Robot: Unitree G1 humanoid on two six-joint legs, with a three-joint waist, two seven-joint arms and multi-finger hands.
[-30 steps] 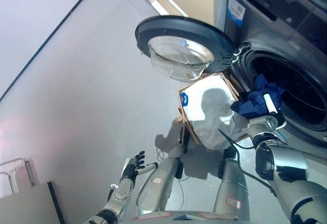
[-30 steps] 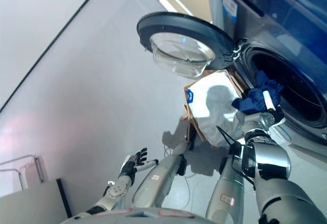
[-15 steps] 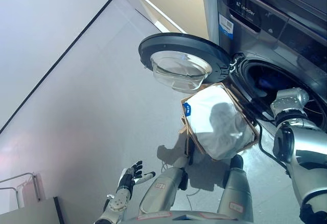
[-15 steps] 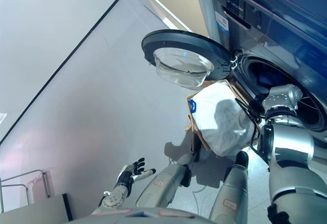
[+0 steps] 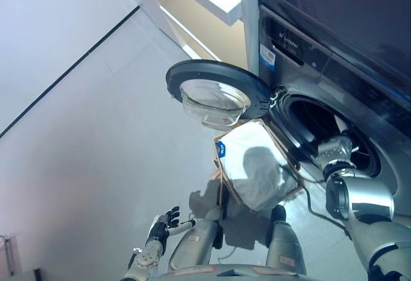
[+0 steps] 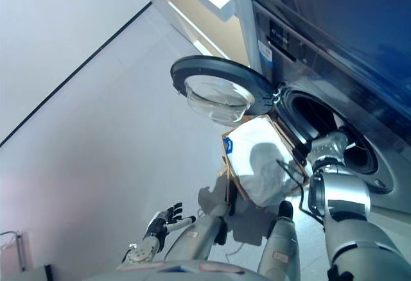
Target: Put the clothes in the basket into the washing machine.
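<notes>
My right arm reaches into the grey front-loading washing machine (image 5: 321,133); its hand is open. The white-lined wicker basket (image 5: 253,169) beside it looks empty. My left hand (image 5: 166,220) hangs released.

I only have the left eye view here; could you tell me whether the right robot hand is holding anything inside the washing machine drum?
Observer: The right eye view shows the right robot hand reaching past the rim into the dark drum. No cloth shows around it, and whether it holds anything is hidden.
Operator: Thank you. Does that view show any clothes in the basket?
Observer: It looks onto the basket in front of the machine. Only its white liner shows, with a shadow across it and no coloured garment.
Operator: And the other hand, please?
Observer: The left robot hand is low on the left, open and empty, well apart from the basket.
</notes>
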